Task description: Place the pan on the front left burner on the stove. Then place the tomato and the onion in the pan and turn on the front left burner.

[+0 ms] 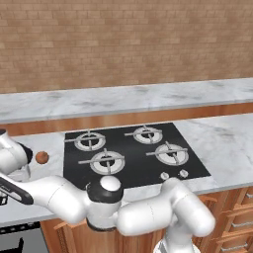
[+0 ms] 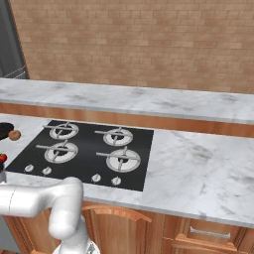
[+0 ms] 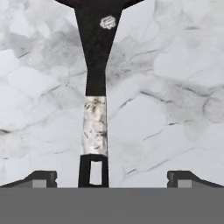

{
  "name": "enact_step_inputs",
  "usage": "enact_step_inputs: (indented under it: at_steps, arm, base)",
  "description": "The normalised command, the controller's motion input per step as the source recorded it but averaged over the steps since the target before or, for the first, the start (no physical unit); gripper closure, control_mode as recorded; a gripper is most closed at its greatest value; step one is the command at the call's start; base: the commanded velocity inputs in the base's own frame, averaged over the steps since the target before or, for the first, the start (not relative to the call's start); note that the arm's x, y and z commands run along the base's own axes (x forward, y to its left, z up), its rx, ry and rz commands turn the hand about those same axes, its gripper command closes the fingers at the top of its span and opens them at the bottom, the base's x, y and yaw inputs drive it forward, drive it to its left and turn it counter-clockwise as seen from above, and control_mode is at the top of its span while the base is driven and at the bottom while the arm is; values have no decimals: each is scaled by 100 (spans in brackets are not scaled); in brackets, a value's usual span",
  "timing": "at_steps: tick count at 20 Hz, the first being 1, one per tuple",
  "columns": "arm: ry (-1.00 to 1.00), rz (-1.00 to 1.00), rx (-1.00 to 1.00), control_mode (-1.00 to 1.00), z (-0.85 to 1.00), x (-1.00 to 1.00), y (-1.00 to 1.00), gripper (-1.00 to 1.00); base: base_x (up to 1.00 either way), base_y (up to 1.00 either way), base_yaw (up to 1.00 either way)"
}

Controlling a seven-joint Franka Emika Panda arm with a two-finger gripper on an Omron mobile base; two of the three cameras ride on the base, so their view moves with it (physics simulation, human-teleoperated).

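In the hand view the pan's long dark handle [image 3: 95, 65] runs from top to bottom over the marble, grey near its tip. Its tip lies between my open gripper [image 3: 113, 179], closer to the left fingertip [image 3: 43, 178], and nothing touches it. The pan's black body [image 3: 98, 2] just shows at the top edge. A dark sliver of the pan [image 2: 4, 130] sits at the left edge of the right base view, beside the brown onion [image 2: 14, 134] [image 1: 42, 157]. The red tomato [image 2: 2, 158] peeks in below them. The stove [image 1: 133, 170] and its front left burner [image 1: 107, 162] [image 2: 61, 151] stand bare.
Silver knobs [image 2: 46, 170] line the stove's front edge. Marble counter [image 2: 198, 163] stretches to the stove's right, with a raised marble ledge [image 1: 123, 99] and a brick wall behind. My arm [image 1: 59, 197] reaches left across the counter's front. Wooden drawers [image 1: 237, 222] sit below.
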Motion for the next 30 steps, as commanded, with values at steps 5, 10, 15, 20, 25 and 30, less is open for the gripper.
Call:
enact_step_inputs:
  at_steps: [5,10,15,20,25,30]
  arm:
    - [3,0,0,-100,-21,22,27,-100]
    - [3,0,0,-100,-23,17,27,-100]
    - [2,0,0,-100,-25,13,25,-100]
    - [1,0,-1,-100,-25,6,26,-100]
    - [0,0,-11,-100,-20,0,20,100]
    - [0,-1,-14,-100,-10,-1,4,100]
  base:
    - [0,0,0]
    - [0,0,0]
    - [0,0,0]
    - [0,0,0]
    - [0,0,0]
    - [0,0,0]
